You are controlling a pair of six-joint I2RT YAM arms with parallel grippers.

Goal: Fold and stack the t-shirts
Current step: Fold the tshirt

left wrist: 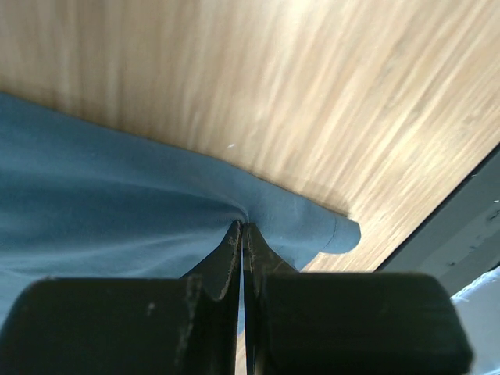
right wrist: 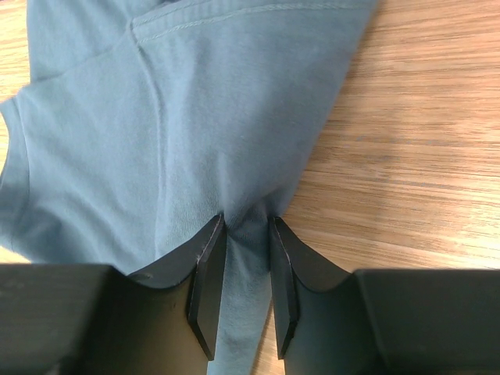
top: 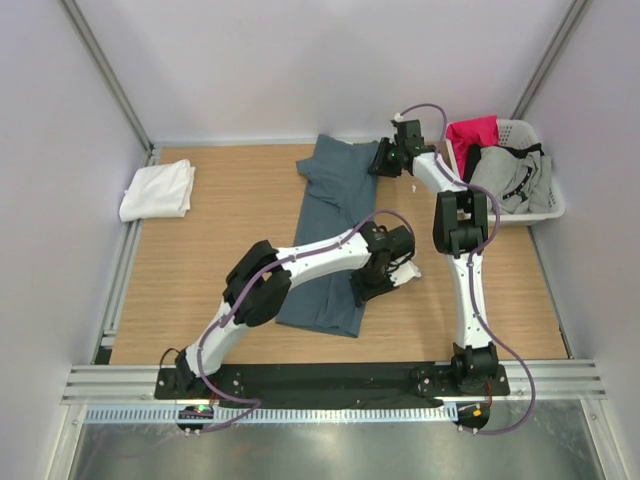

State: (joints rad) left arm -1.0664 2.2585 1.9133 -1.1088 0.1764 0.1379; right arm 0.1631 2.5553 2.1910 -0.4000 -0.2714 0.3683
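Slate-blue soft t-shirt [top: 322, 225] lies on the wooden table [top: 220, 260], left fingers [left wrist: 226, 262] pinching its five-o'clock edge, right fingers [right wrist: 207, 269] its one-o'clock edge, seemingly to fold lengthwise.

The slate-blue t-shirt [top: 325, 205] is laid as a long, narrow strip from the far middle of the counter [top: 230, 230] toward its near edge. It is pinched at the far end by the right hand [top: 380, 165] and at its near right edge by the left hand [top: 360, 295]. The white t-shirt [top: 157, 190] is folded compactly at the far left, well apart.
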